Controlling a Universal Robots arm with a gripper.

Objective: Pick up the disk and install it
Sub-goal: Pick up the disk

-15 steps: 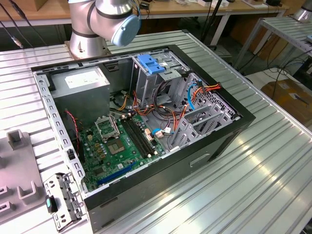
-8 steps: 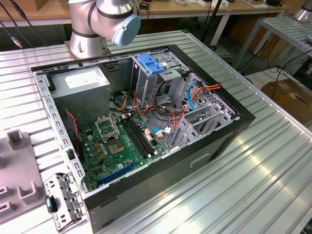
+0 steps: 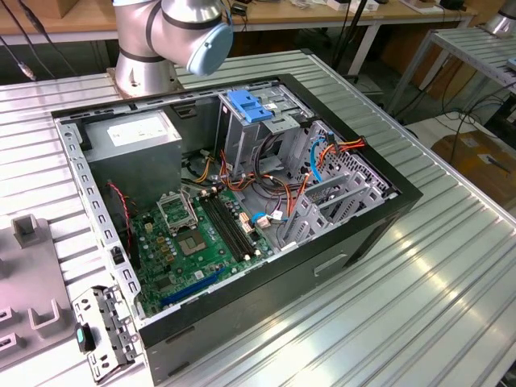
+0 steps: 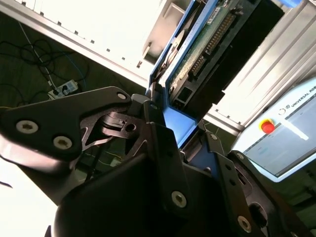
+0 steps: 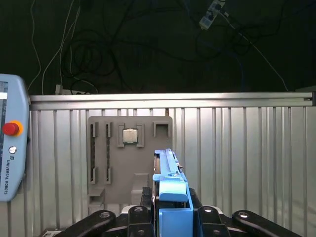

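In both wrist views my gripper [image 5: 170,200] [image 4: 180,131] is shut on the disk [image 5: 170,170] [image 4: 207,39]. The first wrist view has the disk edge-on, its blue side rail between the black fingers [image 5: 143,197]. The disk's green circuit board and blue rails show in the second wrist view. It hangs clear of the ribbed metal table [image 5: 237,148]. The exterior view has the open computer case [image 3: 242,201], with its drive cage under a blue handle [image 3: 250,109] near the arm [image 3: 173,32].
A grey fixture plate [image 5: 113,163] carrying a small square chip [image 5: 130,135] lies on the table below the disk. A teach pendant [image 5: 10,148] [image 4: 286,133] sits at the table edge. In the case are a grey power supply box [image 3: 133,133] and a green motherboard [image 3: 193,234].
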